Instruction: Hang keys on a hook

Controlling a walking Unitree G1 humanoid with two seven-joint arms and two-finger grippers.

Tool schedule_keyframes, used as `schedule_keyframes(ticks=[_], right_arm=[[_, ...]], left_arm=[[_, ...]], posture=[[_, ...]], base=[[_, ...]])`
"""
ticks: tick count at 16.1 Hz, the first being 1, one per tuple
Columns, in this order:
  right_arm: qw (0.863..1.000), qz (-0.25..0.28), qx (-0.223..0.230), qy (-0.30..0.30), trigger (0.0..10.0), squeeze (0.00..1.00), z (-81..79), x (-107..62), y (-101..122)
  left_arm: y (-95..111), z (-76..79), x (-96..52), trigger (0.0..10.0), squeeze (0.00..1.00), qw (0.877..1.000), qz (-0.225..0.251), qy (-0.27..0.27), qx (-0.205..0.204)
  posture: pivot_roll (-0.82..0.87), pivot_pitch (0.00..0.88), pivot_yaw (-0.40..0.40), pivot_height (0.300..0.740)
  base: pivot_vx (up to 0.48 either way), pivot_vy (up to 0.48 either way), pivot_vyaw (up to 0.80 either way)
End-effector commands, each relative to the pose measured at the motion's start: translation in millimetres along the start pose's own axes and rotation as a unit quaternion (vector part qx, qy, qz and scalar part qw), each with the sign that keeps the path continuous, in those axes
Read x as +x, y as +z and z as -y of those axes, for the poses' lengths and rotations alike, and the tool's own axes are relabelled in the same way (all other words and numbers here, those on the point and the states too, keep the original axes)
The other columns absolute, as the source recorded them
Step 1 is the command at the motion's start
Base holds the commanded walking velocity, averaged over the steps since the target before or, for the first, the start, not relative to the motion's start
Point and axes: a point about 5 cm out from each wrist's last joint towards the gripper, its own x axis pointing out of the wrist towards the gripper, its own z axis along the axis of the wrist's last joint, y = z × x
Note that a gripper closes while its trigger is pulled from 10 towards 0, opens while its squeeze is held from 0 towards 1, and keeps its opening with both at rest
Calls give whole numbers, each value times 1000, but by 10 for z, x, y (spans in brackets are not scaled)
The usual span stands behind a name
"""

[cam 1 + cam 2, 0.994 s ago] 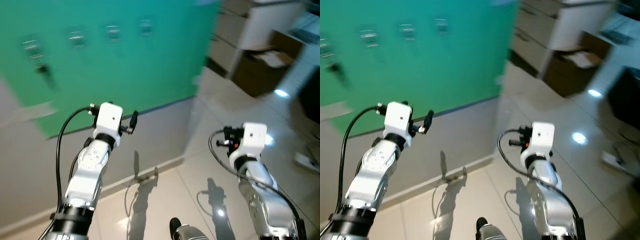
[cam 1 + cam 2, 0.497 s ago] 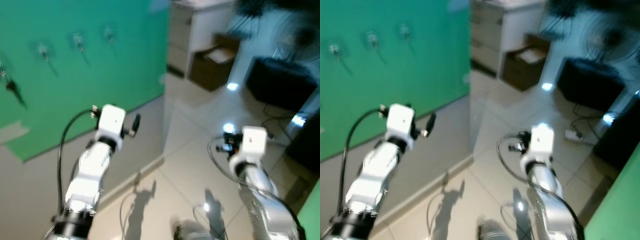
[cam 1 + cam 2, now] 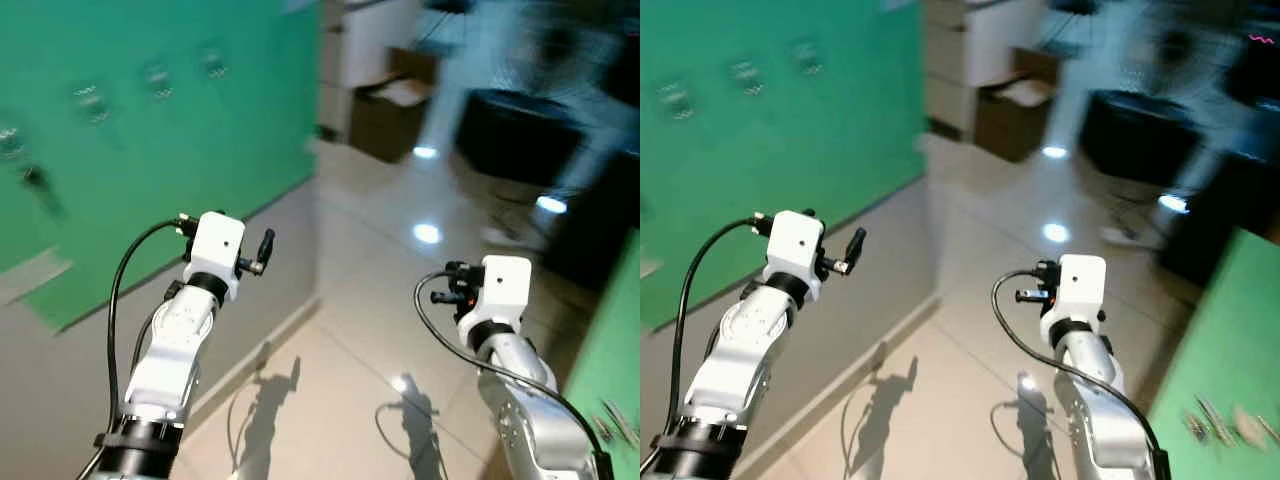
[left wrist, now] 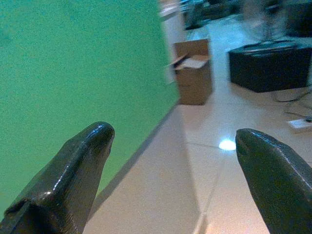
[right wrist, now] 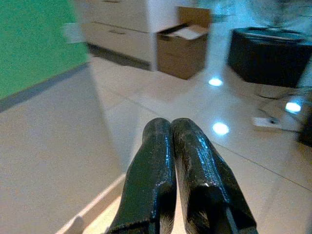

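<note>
- We see a green wall panel [image 3: 150, 130] with blurred small hooks [image 3: 92, 102], above glossy beige floor tiles [image 3: 380, 300].
- A brown cardboard box [image 5: 183, 41] stands by white drawers [image 5: 122, 29].
- Left tool [image 4: 170, 161] spread wide, empty; right tool [image 5: 173, 161] pressed together.
- Keys possibly on the green worktop [image 3: 1215, 370] at right; too blurred to tell.

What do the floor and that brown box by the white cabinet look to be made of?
The floor looks like glossy pale tile: faint joint lines and mirror-like light spots. The brown box looks like matte cardboard, with open flaps on top; blur leaves that unsure.
</note>
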Motion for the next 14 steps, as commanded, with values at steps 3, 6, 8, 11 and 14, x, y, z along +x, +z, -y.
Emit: schedule_keyframes(ticks=[3, 6, 8, 11, 14], right_arm=[[1000, -3, -11, -17, 10000, 0, 89, -21, 20], [998, -10, -23, -58, 10000, 0, 231, -12, 12], [997, -18, -27, -72, 10000, 0, 287, -8, 4], [997, -34, -38, -61, 10000, 0, 274, -35, -38], [996, -50, -56, -48, 10000, 0, 251, -51, -105]], left_arm=[[45, 86, 29, 10000, 0, 1000, 8, -14, -3], [63, 89, 24, 10000, 0, 1000, 17, -12, -5], [43, 86, 4, 10000, 0, 1000, 17, -15, -9], [38, 158, -18, 10000, 0, 999, 19, -29, -17], [17, 221, -33, 10000, 0, 999, 14, -44, -21]], posture=[[-120, 0, 17, 740], [-113, 0, 3, 740], [-116, 0, 2, 740], [-120, 0, -7, 740], [-121, 0, -6, 740]], base=[[0, 0, -800], [0, 0, -800], [0, 0, -800], [0, 0, -800], [0, 0, -800]])
